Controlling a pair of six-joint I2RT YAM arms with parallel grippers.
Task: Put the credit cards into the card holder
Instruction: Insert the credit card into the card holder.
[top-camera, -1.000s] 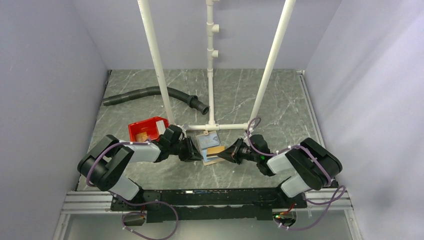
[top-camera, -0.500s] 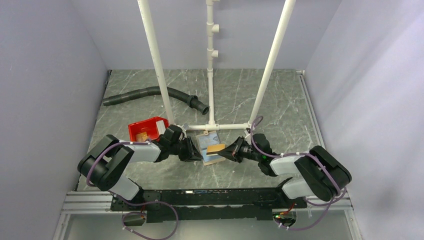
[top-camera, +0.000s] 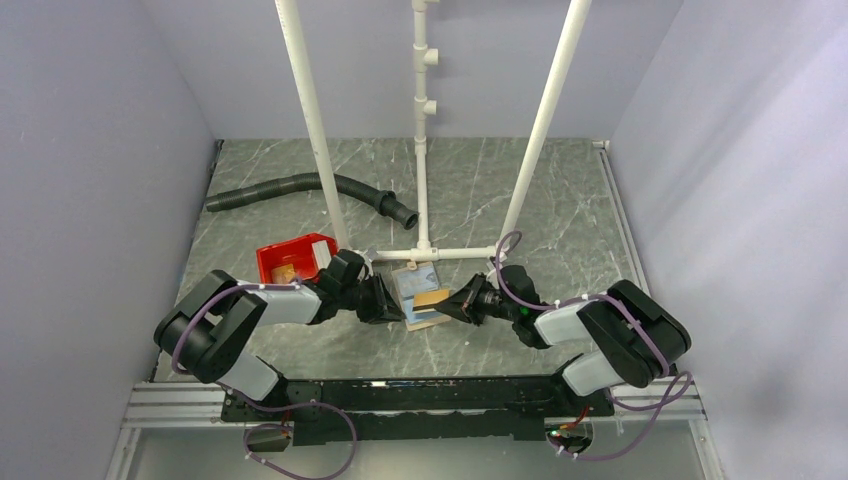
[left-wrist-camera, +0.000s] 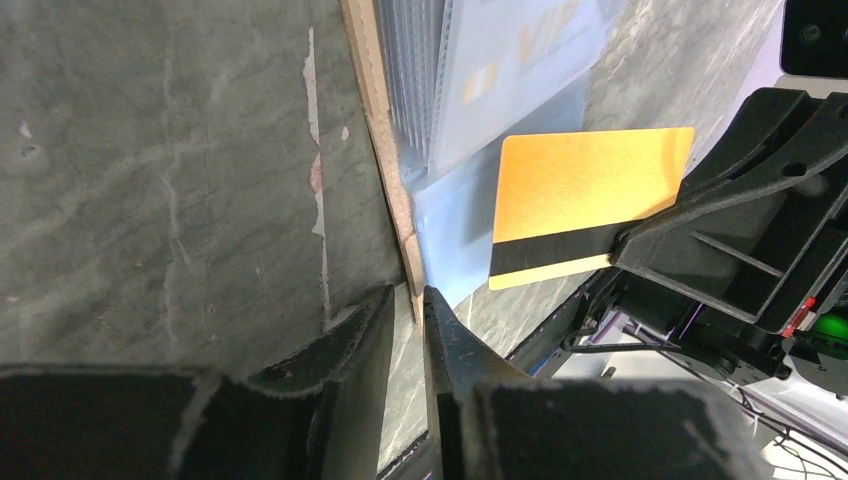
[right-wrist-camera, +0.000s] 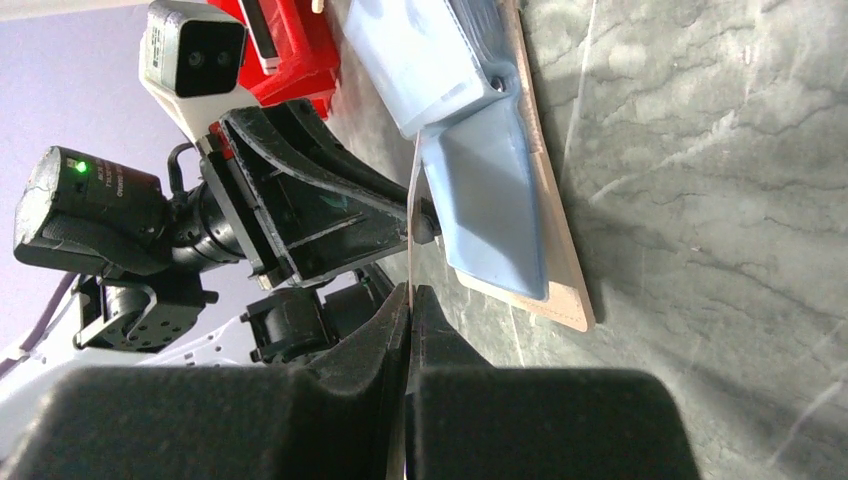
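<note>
The card holder (top-camera: 418, 290) lies open on the table, tan cover down, pale blue sleeves up. My left gripper (top-camera: 397, 303) is shut on its tan left edge (left-wrist-camera: 385, 150), pinched at the fingertips in the left wrist view (left-wrist-camera: 412, 300). My right gripper (top-camera: 453, 303) is shut on an orange credit card (left-wrist-camera: 585, 195) with a black stripe. It holds the card over the holder's lower blue sleeve (left-wrist-camera: 455, 225). In the right wrist view the card (right-wrist-camera: 411, 230) is edge-on beside the blue sleeve (right-wrist-camera: 490, 200). A pale card (left-wrist-camera: 500, 60) sits in an upper sleeve.
A red bin (top-camera: 292, 258) with small items stands just left of the left gripper. A white pipe frame (top-camera: 422, 250) stands right behind the holder. A black corrugated hose (top-camera: 300, 188) lies at the back left. Pale lavender walls close in both sides.
The right arm's elbow swung out to the right and came back. The orange card stays at the holder, shifted only slightly. The left gripper has not moved.
</note>
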